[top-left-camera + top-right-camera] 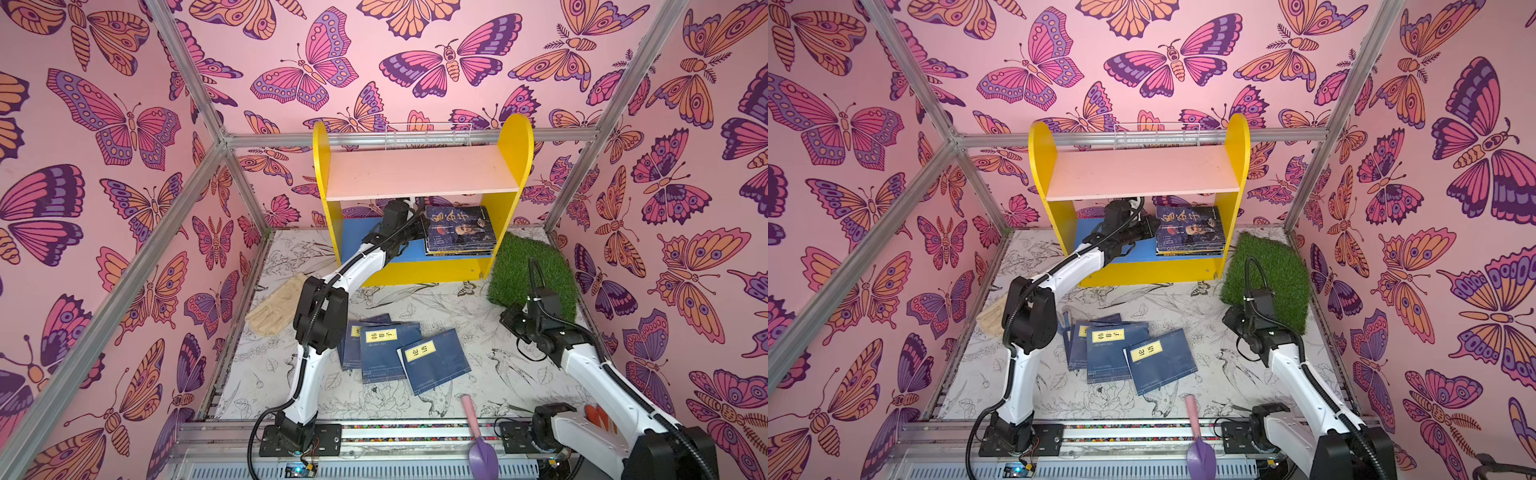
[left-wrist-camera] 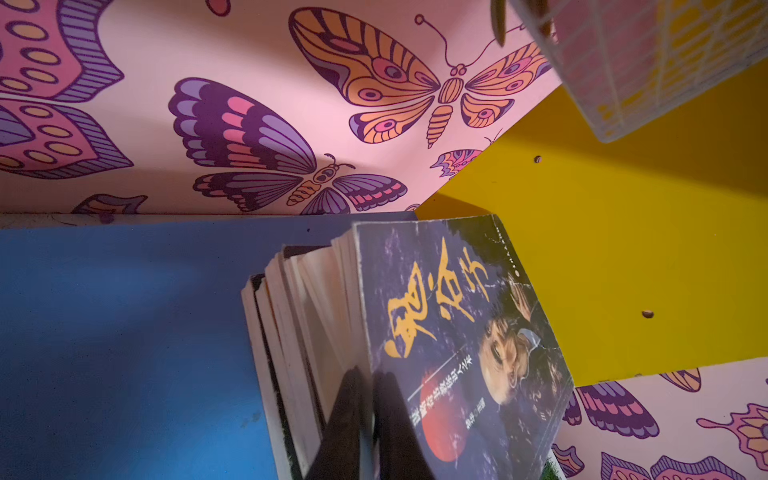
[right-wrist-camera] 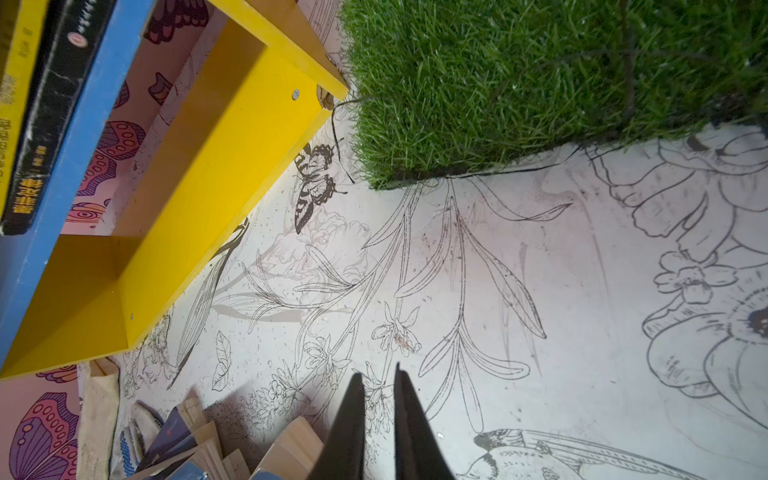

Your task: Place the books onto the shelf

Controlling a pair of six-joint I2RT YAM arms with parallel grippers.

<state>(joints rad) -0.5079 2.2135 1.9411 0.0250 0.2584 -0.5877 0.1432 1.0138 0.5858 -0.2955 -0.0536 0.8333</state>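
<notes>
The left hand (image 2: 368,376) reaches into the small two-tier shelf with yellow round-topped sides (image 1: 515,137). It is pinched tight on the edge of a dark-blue portrait-cover paperback (image 2: 457,324). That book tops a flat stack on the blue lower board (image 2: 124,332), by the right side panel. The right hand (image 3: 378,370), fingers narrowly apart and empty, hovers over the flower-printed counter (image 3: 540,332). It is apart from the navy yellow-labelled paperbacks (image 1: 390,353) lying loose mid-counter.
</notes>
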